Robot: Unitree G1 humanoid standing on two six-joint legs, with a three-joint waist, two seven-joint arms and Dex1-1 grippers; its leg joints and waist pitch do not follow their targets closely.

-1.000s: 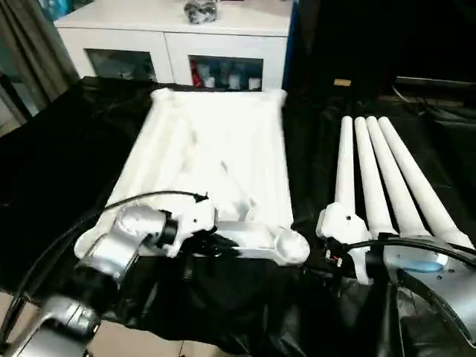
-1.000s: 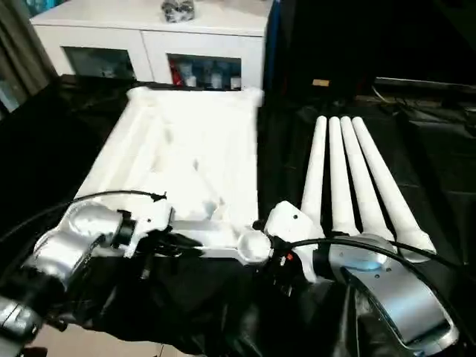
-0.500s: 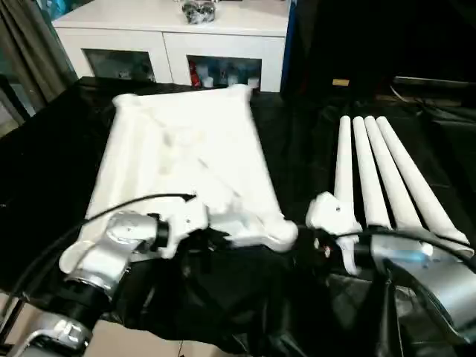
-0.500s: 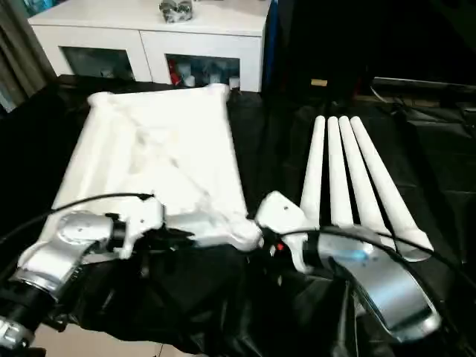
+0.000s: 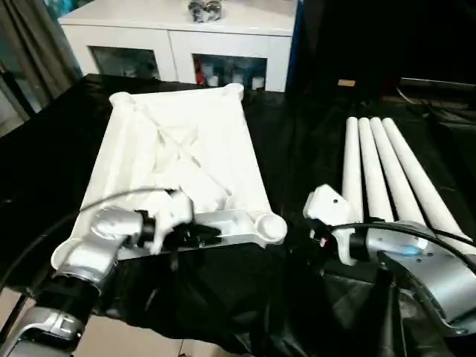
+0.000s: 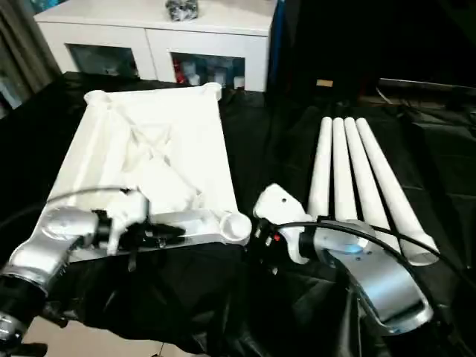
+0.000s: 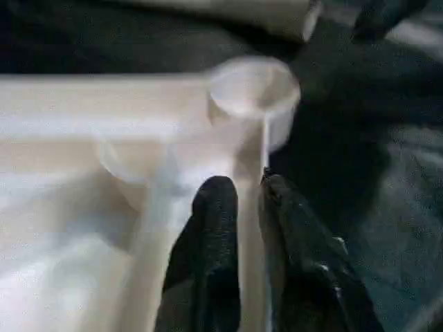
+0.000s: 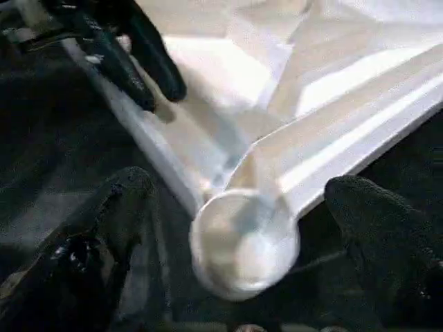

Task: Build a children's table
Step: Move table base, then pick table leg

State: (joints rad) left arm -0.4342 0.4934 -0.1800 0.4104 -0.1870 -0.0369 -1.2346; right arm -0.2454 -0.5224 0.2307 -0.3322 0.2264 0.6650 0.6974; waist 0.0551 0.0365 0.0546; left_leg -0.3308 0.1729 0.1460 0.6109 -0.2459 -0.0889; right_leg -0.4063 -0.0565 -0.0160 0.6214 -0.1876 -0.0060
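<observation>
Tabletop [image 5: 182,156] swung toward 11 o'clock; left gripper [image 7: 249,190] pinches its rim to steer; right gripper [image 8: 235,228] spread wide.

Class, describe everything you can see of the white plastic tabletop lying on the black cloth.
The white plastic rectangular tabletop lies upside down on the black cloth, ribbed underside up, with round sockets at its corners. The left gripper straddles a thin rib of its near rim beside one socket; the open right gripper flanks that socket without touching.
</observation>
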